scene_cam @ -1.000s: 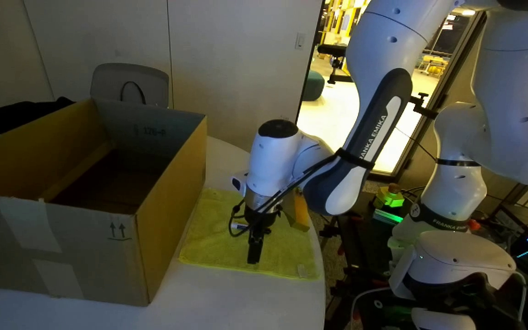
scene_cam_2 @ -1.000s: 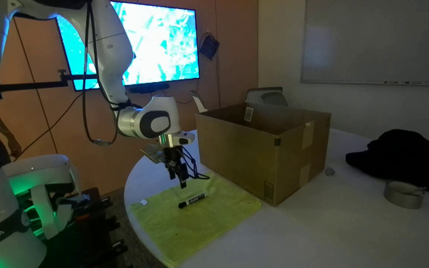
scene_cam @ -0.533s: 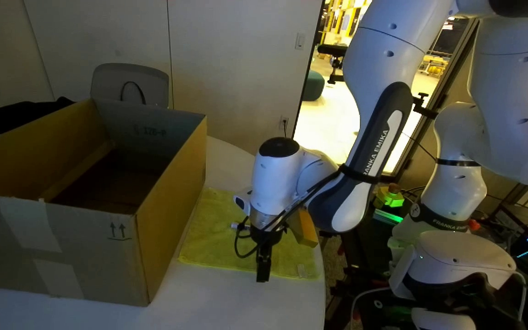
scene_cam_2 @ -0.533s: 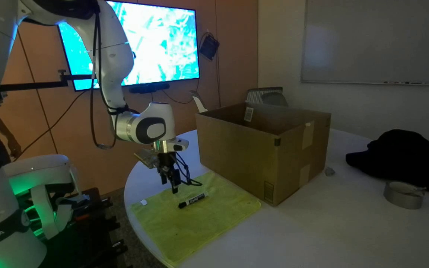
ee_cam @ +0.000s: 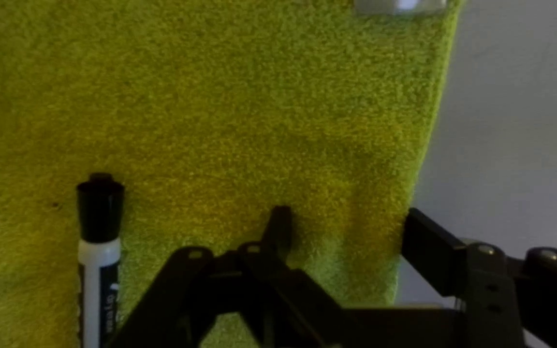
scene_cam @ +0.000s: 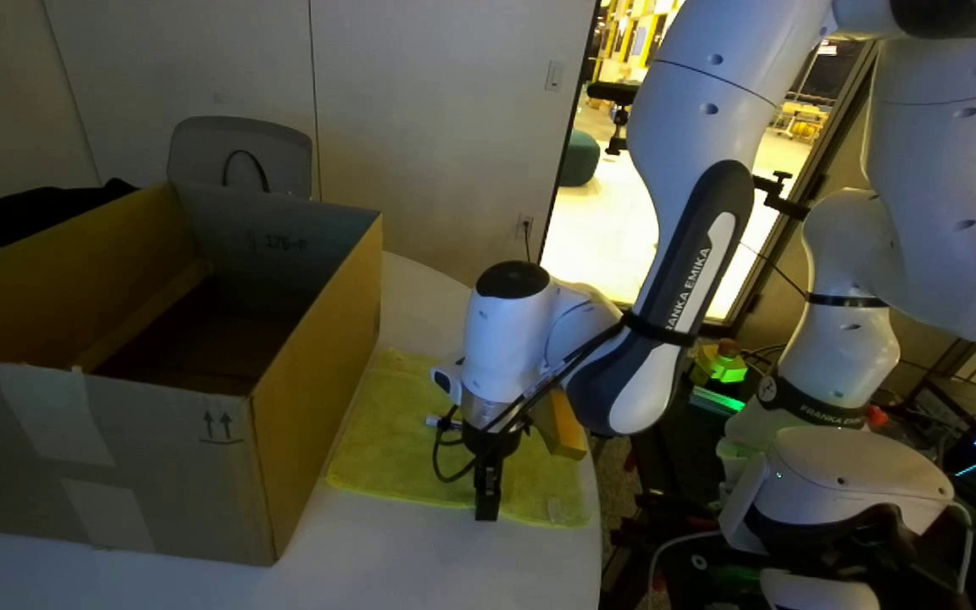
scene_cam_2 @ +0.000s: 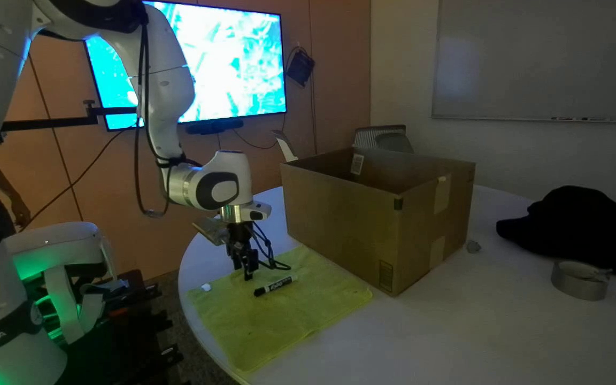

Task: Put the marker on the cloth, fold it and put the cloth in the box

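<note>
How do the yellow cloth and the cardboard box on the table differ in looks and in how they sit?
The cloth is bright yellow, fuzzy fabric, while the box is brown cardboard. The cloth lies spread out, thin and low; the box stands far taller, with upright walls and an open top. The cloth has the marker lying on it, whereas the box is a hollow container. Both rest on the same white table.

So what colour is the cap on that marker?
The marker has a black cap, clearest in the wrist view.
</note>
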`<state>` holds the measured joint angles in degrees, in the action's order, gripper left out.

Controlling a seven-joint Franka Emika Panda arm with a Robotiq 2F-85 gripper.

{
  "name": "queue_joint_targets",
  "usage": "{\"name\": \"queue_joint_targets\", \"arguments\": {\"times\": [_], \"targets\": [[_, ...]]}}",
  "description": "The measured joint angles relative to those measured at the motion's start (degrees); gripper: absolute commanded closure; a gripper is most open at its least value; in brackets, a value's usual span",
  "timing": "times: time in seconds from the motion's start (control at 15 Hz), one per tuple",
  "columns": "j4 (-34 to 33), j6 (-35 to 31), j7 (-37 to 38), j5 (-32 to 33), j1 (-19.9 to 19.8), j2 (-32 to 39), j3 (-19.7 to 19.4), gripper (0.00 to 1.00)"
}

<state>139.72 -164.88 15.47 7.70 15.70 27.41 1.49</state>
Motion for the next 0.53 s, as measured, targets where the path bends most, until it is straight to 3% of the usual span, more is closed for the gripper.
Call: {"name": "queue_joint_targets", "arguments": {"times": [0.2,0.27,0.4,0.53], "targets": [[-0.1,0.0,-0.7,-0.1,-0.2,-0.3,0.0,0.93],[0.0,0.0,-1.0,-0.1,-0.3,-0.5,0.0,0.96],[0.2,0.0,-1.5,-0.1,-0.7,-1.3,-0.1,1.00],[0.6,0.0,-2.2,-0.1,-1.5,-2.3,-0.1,0.96]]}}
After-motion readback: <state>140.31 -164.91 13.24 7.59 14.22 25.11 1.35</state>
